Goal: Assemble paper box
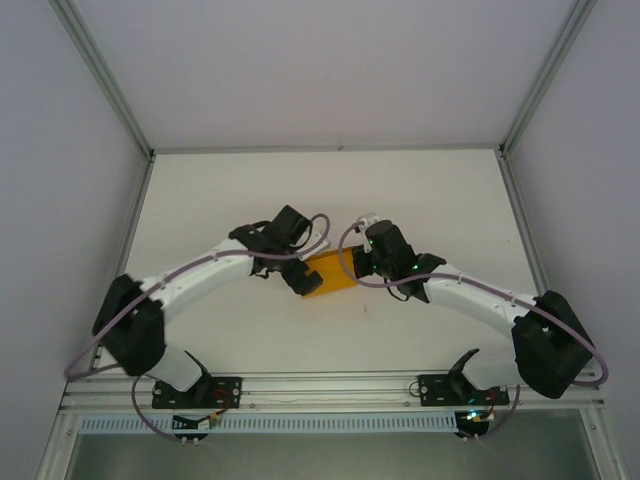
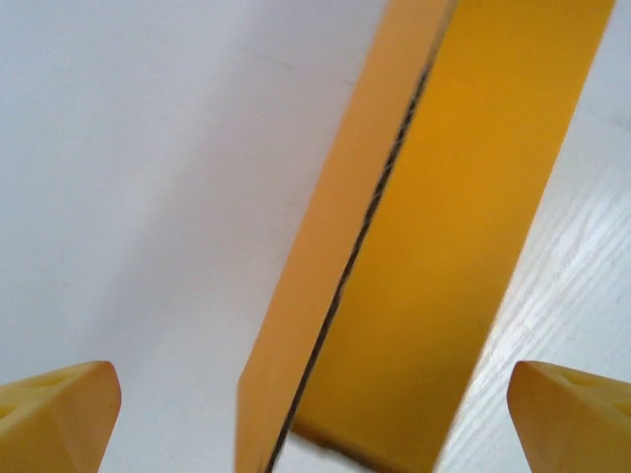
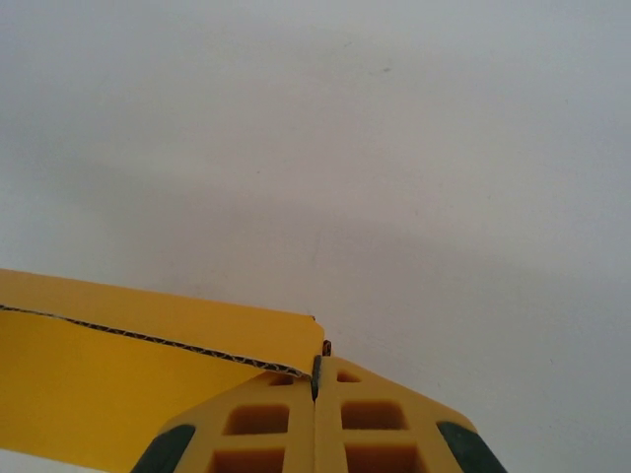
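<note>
Paper box (image 1: 330,273) is held up over worktop (image 1: 400,200), inside hidden; L hand (image 1: 298,280) gaping open around it, R hand (image 3: 315,394) sitting closed at its right edge.

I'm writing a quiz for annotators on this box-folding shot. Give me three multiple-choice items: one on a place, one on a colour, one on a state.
1. Where over the white table is the orange-yellow corrugated card box? A) far left corner B) mid-table, between the left claw and right claw C) on the near rail
2. What colour are the left claw's fingertips? A) yellow B) blue C) red
3. How does the left claw stand? A) shut on the box B) shut, empty C) open, box untouched
Answers: B, seen from overhead; A, both tips show yellow; C, tips wide apart, clear of the box.
</note>
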Controlling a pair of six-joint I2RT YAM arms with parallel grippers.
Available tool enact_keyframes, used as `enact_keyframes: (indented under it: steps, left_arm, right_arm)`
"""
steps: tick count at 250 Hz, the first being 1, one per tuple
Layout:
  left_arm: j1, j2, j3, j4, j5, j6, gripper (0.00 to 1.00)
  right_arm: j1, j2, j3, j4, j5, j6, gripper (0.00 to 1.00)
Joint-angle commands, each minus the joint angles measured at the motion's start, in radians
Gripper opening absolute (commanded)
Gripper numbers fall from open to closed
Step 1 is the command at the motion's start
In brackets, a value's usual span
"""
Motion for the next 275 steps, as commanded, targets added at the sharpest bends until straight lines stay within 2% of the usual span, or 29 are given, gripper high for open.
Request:
enact_keyframes:
  steps: [1,21,46,59,77,98,109,155,188,225,242,260,270,275]
  left_arm:
    - [0.009,-0.127,-0.061,0.048,-0.157,-0.224,1.00]
    - [0.012,-0.184,-0.078,0.019,-0.181,-0.360,0.99]
    - [0.013,-0.231,-0.106,-0.003,-0.078,-0.439,0.85]
    - [0.012,-0.249,-0.128,0.005,-0.025,-0.447,0.78]
    - [0.012,-0.263,-0.161,0.033,0.004,-0.439,0.74]
    - [0.012,-0.249,-0.170,0.054,-0.022,-0.437,0.70]
    - [0.012,-0.235,-0.163,0.060,-0.036,-0.439,0.65]
    - [0.013,-0.161,-0.121,0.080,-0.016,-0.423,0.47]
    - [0.012,-0.129,-0.105,0.086,-0.023,-0.435,0.39]
    - [0.013,-0.119,-0.096,0.083,-0.050,-0.463,0.19]
    - [0.012,-0.122,-0.096,0.084,-0.045,-0.464,0.17]
    - [0.013,-0.122,-0.098,0.085,-0.058,-0.472,0.09]
    - [0.013,-0.118,-0.093,0.076,-0.068,-0.481,0.00]
    - [0.013,-0.118,-0.089,0.069,-0.075,-0.488,0.00]
  right_arm:
    - [0.030,-0.009,-0.049,-0.069,0.092,0.065,0.00]
    - [0.040,-0.014,-0.057,-0.060,0.120,0.078,0.00]
    - [0.054,-0.008,-0.052,-0.066,0.144,0.078,0.00]
    - [0.062,-0.004,-0.049,-0.071,0.146,0.075,0.00]
    - [0.069,-0.006,-0.054,-0.062,0.138,0.075,0.00]
    - [0.071,-0.008,-0.059,-0.048,0.127,0.070,0.00]
    - [0.072,-0.010,-0.056,-0.052,0.124,0.069,0.00]
    - [0.078,-0.006,-0.048,-0.057,0.116,0.068,0.00]
    - [0.083,-0.004,-0.045,-0.059,0.119,0.067,0.00]
    - [0.085,-0.002,-0.044,-0.067,0.122,0.063,0.00]
    - [0.089,-0.002,-0.044,-0.071,0.125,0.062,0.00]
    - [0.092,0.000,-0.045,-0.071,0.127,0.058,0.00]
    - [0.092,0.001,-0.045,-0.072,0.132,0.056,0.00]
    - [0.093,0.001,-0.045,-0.074,0.137,0.056,0.00]
